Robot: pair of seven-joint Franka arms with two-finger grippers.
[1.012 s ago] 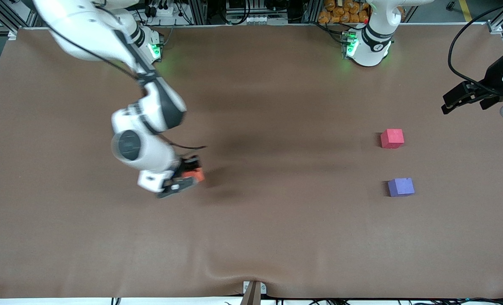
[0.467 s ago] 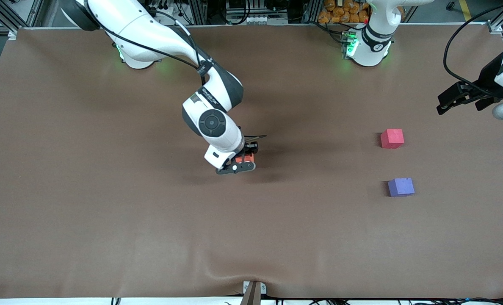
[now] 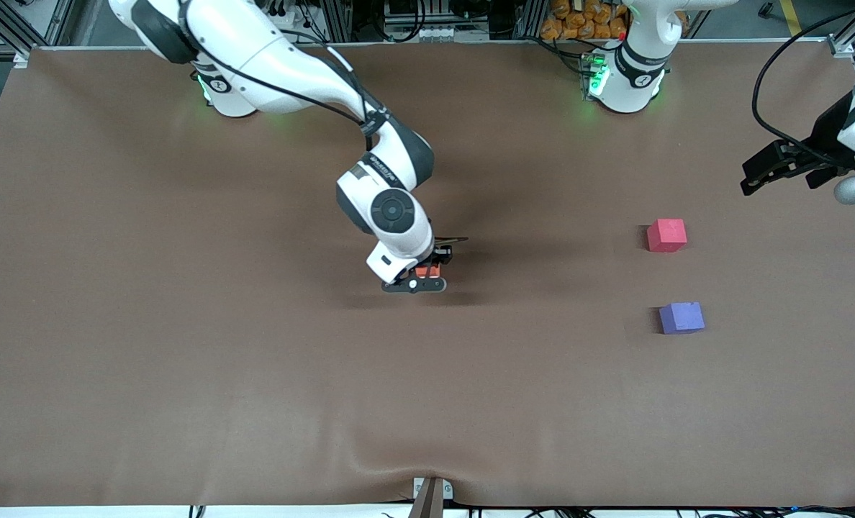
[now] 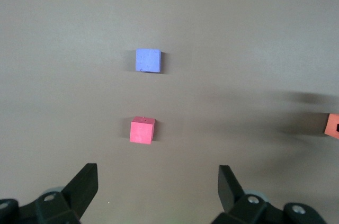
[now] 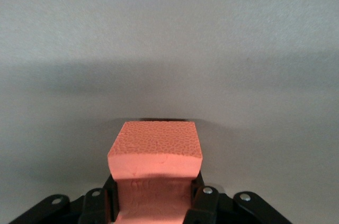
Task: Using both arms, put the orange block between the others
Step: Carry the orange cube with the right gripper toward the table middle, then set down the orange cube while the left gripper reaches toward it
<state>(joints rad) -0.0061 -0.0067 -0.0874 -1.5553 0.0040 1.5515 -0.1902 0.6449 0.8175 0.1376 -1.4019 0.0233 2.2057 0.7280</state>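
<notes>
While clamped between the right jaws, orange block protrudes forward.

The orange block looks like foam, matt with a finely pebbled, rough skin. The pinkish-red cube and purple-blue cube are equally matt. The tabletop wears a dull brown sheet, slightly rippled. Both arms have glossy white shells; the right tool is dark, matt plastic.

Orange block pinched aloft over mid-table; pinkish-red cube and purple-blue cube rest apart.
</notes>
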